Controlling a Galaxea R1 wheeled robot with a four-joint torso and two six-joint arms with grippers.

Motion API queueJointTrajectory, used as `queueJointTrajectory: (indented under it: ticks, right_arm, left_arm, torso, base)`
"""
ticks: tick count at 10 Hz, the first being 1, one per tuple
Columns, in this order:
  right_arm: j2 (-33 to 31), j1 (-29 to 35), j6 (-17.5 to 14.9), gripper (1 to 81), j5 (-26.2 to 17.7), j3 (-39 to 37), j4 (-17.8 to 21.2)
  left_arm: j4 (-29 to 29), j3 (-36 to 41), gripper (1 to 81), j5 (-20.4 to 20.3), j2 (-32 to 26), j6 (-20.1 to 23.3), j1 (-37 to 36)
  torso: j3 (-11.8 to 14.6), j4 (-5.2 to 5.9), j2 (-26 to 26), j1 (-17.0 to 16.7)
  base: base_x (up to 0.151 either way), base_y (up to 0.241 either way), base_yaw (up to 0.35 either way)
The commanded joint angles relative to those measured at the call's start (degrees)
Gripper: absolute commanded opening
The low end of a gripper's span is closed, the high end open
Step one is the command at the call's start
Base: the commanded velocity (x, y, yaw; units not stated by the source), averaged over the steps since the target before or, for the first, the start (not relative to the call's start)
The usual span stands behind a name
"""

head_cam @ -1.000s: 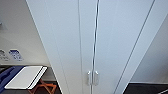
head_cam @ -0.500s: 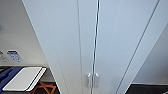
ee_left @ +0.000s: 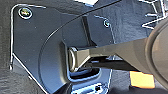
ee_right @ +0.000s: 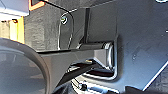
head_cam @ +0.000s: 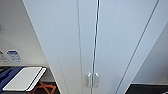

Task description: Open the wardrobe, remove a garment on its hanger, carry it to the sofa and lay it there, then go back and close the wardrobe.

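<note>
The wardrobe (head_cam: 67,45) stands tall and white straight ahead of me in the head view, very near. Its two flat doors are shut, with a thin dark seam (head_cam: 95,37) running between them. A pair of small white vertical handles (head_cam: 93,80) sits on either side of the seam, low in the view. Both wrist views look at my own dark plate and jointed bar over dark floor.
Left of the wardrobe a white flat board (head_cam: 23,78) rests on an orange folding stand (head_cam: 43,88), with something blue (head_cam: 6,75) beside it. Small blue labels (head_cam: 15,55) hang on the pale wall behind. Dark floor (head_cam: 147,88) lies at the wardrobe's right.
The head view has shifted only slightly. The wardrobe doors have stayed shut.
</note>
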Motion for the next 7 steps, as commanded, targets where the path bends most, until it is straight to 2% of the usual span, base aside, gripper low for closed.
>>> queueJointTrajectory:
  ticks: [1, 5, 7]
  right_arm:
    - [-9.68, 4.11, 0.4, 81.1, -3.43, 10.81, 0.82]
    - [-18.39, 10.27, 1.63, 81.1, -3.52, 20.83, 1.0]
    - [-20.58, 12.47, 1.63, 81.1, -3.51, 25.57, 0.91]
  left_arm:
    - [0.3, 11.11, 81.1, 2.86, -7.88, -0.04, -2.93]
    - [-0.06, 22.71, 81.1, 3.03, -16.22, -0.12, -7.58]
    - [0.3, 29.48, 81.1, 3.12, -20.36, -0.13, -10.66]
  torso:
    - [0.0, 0.0, 0.0, 0.0]
    - [0.0, 0.0, 0.0, 0.02]
    - [0.0, 0.0, 0.0, 0.02]
  base:
    - [0.0, 0.0, 0.0]
    - [0.0, 0.0, 0.0]
    - [0.0, 0.0, 0.0]
